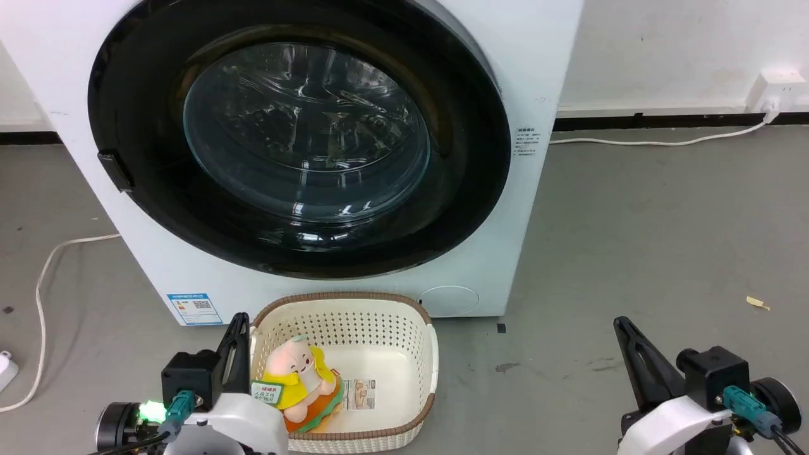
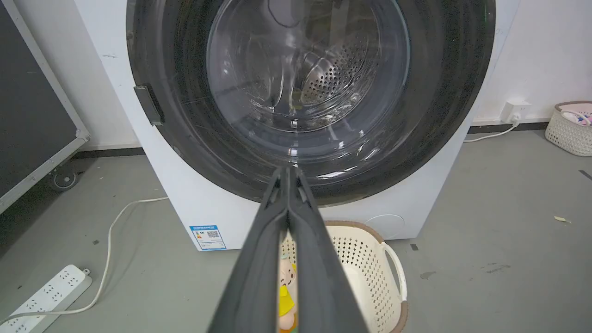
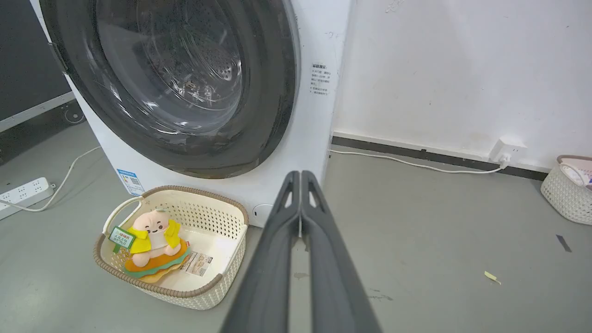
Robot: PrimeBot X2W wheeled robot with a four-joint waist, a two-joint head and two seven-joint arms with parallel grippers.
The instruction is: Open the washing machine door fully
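The white washing machine (image 1: pixel 543 76) stands straight ahead on the floor. Its round glossy black door (image 1: pixel 145 208) lies flat against the front, with the clear glass bowl (image 1: pixel 306 129) at its centre and a small dark handle tab (image 1: pixel 115 172) on its left rim. Through the glass the perforated steel drum (image 2: pixel 333 76) shows in the left wrist view. My left gripper (image 1: pixel 240 318) is shut and empty, low at the lower left beside the basket. My right gripper (image 1: pixel 619 322) is shut and empty, low at the lower right, well off from the door (image 3: pixel 273 115).
A cream perforated basket (image 1: pixel 404 328) with a plush toy (image 1: pixel 297 373) sits on the floor right before the machine. A white cable (image 1: pixel 47 265) and a power strip (image 2: pixel 51 289) lie to the left. Another basket (image 3: pixel 566 189) stands by the wall at the far right.
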